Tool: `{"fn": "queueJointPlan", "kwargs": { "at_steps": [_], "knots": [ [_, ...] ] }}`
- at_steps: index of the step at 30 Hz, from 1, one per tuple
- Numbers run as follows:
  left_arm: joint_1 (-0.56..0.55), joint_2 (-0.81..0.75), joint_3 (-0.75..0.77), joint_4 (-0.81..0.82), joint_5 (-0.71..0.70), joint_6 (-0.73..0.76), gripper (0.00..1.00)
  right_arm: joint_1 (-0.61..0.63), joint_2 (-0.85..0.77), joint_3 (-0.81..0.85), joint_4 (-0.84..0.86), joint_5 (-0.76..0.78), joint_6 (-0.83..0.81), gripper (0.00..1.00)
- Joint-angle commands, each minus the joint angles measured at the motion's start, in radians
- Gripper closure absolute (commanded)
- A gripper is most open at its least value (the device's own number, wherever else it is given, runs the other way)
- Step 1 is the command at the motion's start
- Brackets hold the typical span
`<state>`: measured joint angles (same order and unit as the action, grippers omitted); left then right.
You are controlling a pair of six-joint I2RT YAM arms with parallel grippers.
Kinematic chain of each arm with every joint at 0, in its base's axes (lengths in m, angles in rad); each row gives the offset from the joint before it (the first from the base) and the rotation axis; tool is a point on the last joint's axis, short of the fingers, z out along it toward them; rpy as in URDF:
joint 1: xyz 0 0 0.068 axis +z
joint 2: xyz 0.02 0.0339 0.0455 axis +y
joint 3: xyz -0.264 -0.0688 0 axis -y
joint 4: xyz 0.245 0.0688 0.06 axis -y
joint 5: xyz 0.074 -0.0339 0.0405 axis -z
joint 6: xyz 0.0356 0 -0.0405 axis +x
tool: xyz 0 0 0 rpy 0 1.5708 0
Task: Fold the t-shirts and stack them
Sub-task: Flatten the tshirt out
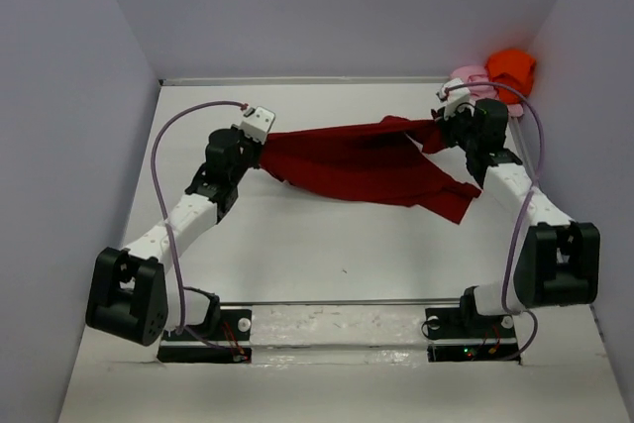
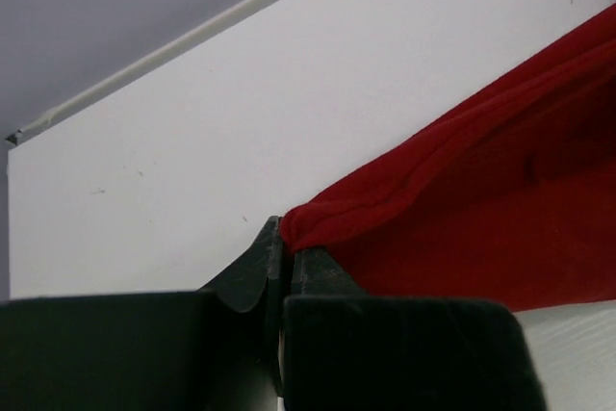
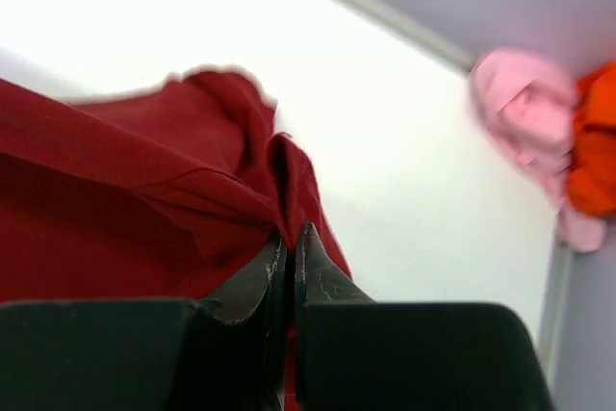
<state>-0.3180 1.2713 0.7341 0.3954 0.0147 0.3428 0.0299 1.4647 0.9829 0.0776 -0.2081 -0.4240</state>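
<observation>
The dark red t-shirt (image 1: 362, 165) hangs stretched between both arms above the white table, its lower part sagging toward the right (image 1: 451, 200). My left gripper (image 2: 286, 238) is shut on a rolled edge of the dark red t-shirt (image 2: 481, 209) at its left end. My right gripper (image 3: 292, 238) is shut on a bunched fold of the same shirt (image 3: 144, 199) at its right end. The pale pink t-shirt (image 1: 470, 80) and the bright orange t-shirt (image 1: 511, 68) lie crumpled in the far right corner, and both the pink t-shirt (image 3: 525, 113) and the orange t-shirt (image 3: 595, 141) show in the right wrist view.
Grey walls close in the white table (image 1: 297, 245) on the left, back and right. The back edge strip (image 2: 183, 40) runs behind the left gripper. Both arm bases sit on the near rail (image 1: 337, 329).
</observation>
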Motion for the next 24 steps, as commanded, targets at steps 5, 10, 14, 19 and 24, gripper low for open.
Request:
{"fn": "queueJointPlan", "kwargs": {
  "at_steps": [5, 10, 14, 19, 24],
  "knots": [
    [0.057, -0.162, 0.221, -0.099, -0.117, 0.101, 1.00, -0.088, -0.268, 0.020, 0.122, 0.018, 0.039, 1.00],
    [0.068, -0.280, 0.280, -0.121, -0.168, 0.130, 1.00, -0.088, -0.412, 0.089, 0.016, 0.021, 0.065, 1.00],
    [0.071, -0.377, 0.298, -0.142, -0.159, 0.117, 1.00, -0.088, -0.525, 0.144, -0.071, 0.019, 0.082, 1.00],
    [0.073, -0.493, 0.326, -0.217, -0.151, 0.108, 1.00, -0.088, -0.616, 0.232, -0.214, 0.027, 0.088, 1.00],
    [0.071, -0.614, 0.399, -0.347, -0.115, 0.065, 1.00, -0.088, -0.725, 0.359, -0.369, 0.046, 0.119, 1.00]
  ]
}}
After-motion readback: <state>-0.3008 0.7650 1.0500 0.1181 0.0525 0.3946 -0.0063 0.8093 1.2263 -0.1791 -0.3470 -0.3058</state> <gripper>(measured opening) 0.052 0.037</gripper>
